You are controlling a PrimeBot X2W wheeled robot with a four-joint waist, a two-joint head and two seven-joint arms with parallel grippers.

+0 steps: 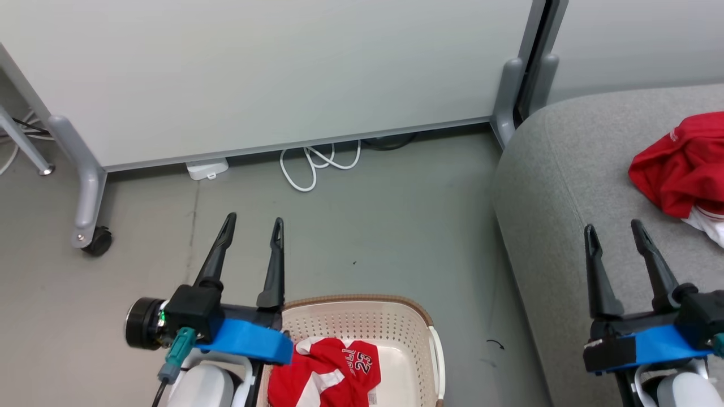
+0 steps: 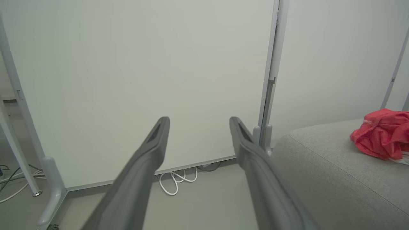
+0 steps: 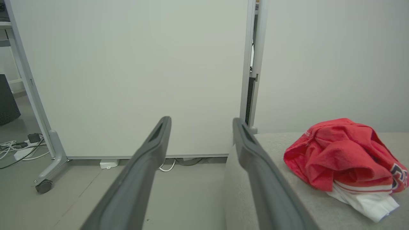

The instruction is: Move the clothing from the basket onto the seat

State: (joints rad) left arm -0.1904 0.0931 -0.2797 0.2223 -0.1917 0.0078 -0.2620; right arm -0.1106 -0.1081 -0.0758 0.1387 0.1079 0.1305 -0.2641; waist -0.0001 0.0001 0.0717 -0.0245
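A grey floor (image 1: 367, 237) is stretching ahead of me to a pale partition (image 1: 271, 73). The seat (image 1: 565, 169) is filling the right side, and one red bundle (image 1: 679, 164) is lying on it already, well apart from the basket (image 1: 362, 298). The basket is sitting on the floor at the bottom of the head view, near the seat, with the jersey (image 1: 325, 370) crumpled toward its left side, number 23 facing up. Both tools are standing wide open and carrying nothing. The left tool (image 1: 253, 220) is hovering by the basket's left rim, and the right tool (image 1: 613, 227) is hovering over the seat's edge.

I am judging the job half done, with the jersey as the next pick. I am planning to use the left tool, as it is nearest. I am going to tip it down, come in from above clear of the rim, and pinch a raised fold near the middle of the heap rather than a hem, so less cloth is trailing against the wall. Soft fabric will sag, so I am wanting a high lift before crossing to the seat. I am aiming to release beside the bundle, away from the rounded edge.
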